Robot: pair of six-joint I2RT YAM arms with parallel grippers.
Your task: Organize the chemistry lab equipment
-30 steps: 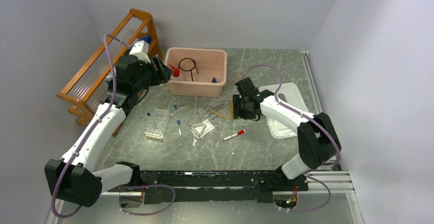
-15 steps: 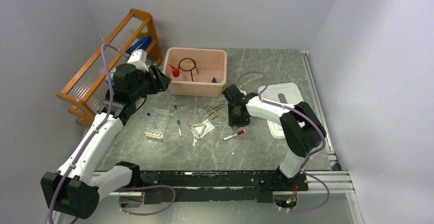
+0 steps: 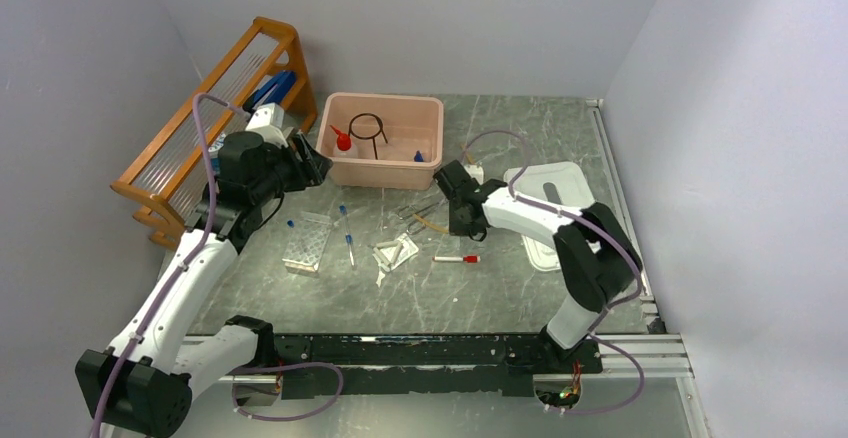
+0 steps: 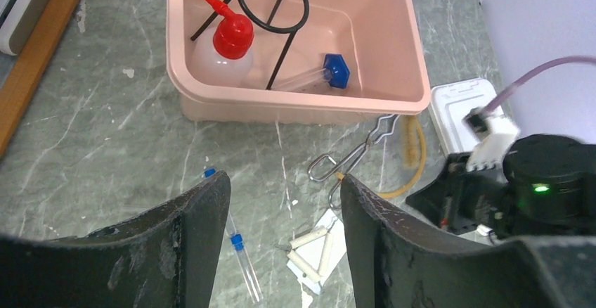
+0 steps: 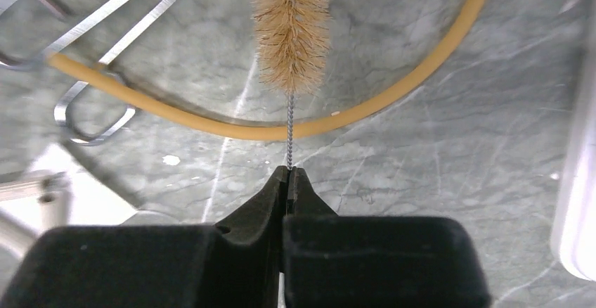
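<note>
My right gripper (image 5: 289, 176) pinches the brush (image 5: 292, 23) by its wire stem. The brush runs straight ahead, bristles beyond the amber tubing (image 5: 337, 117). My left gripper (image 4: 281, 185) gapes, empty.

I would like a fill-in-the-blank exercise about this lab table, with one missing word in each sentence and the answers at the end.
1. The right end effector is shut on the wire stem of a ____.
2. The red-capped squeeze bottle is inside the ____ bin.
3. The left end effector holds nothing, and its jaws stand ____.

Missing words: brush; pink; open.
</note>
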